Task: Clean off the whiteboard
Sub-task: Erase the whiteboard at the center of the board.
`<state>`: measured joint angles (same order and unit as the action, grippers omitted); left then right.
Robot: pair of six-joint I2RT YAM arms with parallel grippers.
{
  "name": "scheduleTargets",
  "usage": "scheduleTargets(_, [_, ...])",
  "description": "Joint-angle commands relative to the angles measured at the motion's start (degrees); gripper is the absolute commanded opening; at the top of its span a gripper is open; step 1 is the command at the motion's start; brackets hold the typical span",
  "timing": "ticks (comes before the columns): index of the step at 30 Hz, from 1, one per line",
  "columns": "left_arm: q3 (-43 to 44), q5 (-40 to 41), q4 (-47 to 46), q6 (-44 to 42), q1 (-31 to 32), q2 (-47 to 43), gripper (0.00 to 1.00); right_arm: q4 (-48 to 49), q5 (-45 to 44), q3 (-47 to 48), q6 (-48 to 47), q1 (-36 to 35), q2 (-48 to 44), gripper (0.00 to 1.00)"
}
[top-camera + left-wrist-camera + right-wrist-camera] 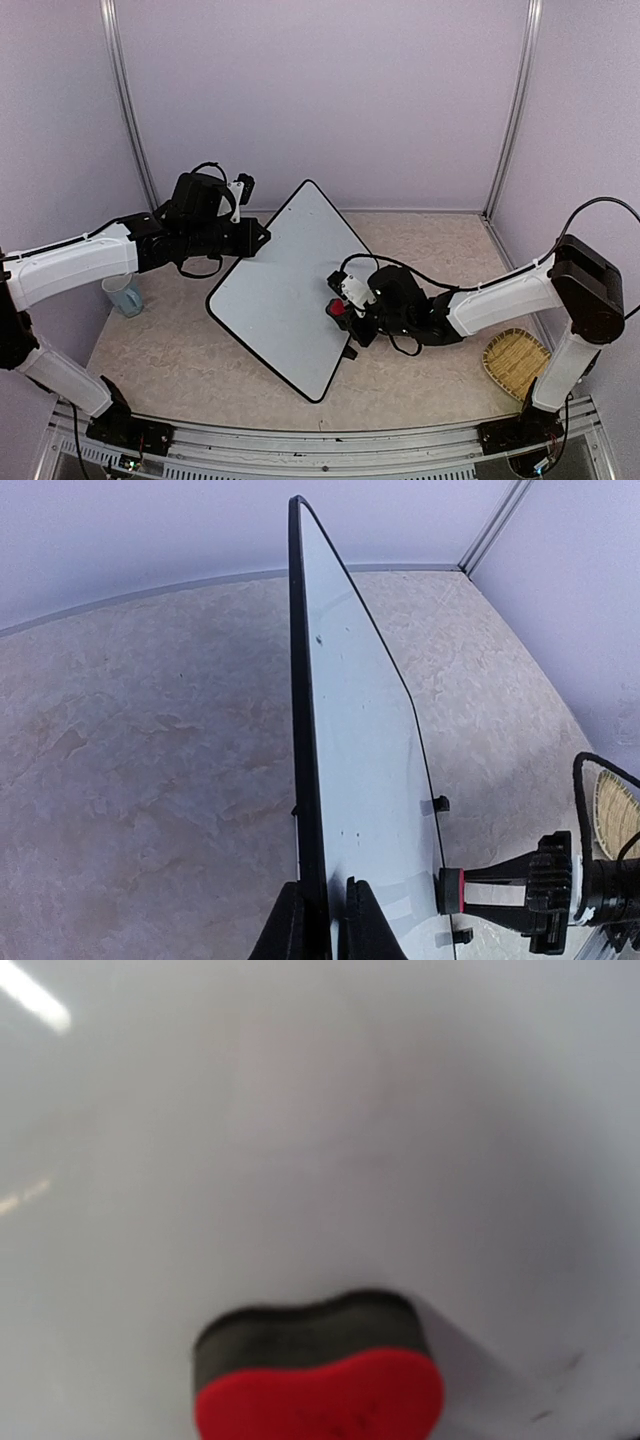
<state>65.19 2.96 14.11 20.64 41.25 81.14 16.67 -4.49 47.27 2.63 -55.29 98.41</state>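
Tabletop [180, 360] with a pale stone pattern carries all that we see. At the far left stands a translucent bluish cup [125, 295] with a handle, partly under the left arm; what is inside it we cannot tell.

Next comes the left gripper [262, 238]. Its two fingers [288, 925] are closed tight on the black frame of the whiteboard [280, 290], at the upper-left edge. In the left wrist view the frame sits exactly between them.

The whiteboard is in the middle of the table, turned like a diamond in the top view and tilted, with the gripped side raised. We cannot tell if its lower edge rests on the table. Its face is white, with a few tiny dark specks in the left wrist view. Two small black feet [440, 803] stick out at its right edge.

On the right part of the face presses a red and black eraser [337, 309]. The right gripper [345, 305] is closed on it, one finger on each side, as the left wrist view shows. In the right wrist view the black pad of the eraser lies flat against the white surface.

At the far right, near the base of the right arm, lies a round woven basket [515, 362]. Only its own straw weave shows inside.
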Motion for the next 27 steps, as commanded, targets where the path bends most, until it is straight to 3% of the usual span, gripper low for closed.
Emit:
scheduleTargets(1, [-1.0,-1.5,1.9,-3.0,2.1,0.8,0.0,-1.3,5.2,-2.1,1.1,-5.6,3.1,0.21])
scheduleTargets(27, [-1.1,-0.7,2.3,-2.6,2.1,0.2,0.0,-1.9,-4.2,-1.8,3.3,-18.2,2.9,0.21])
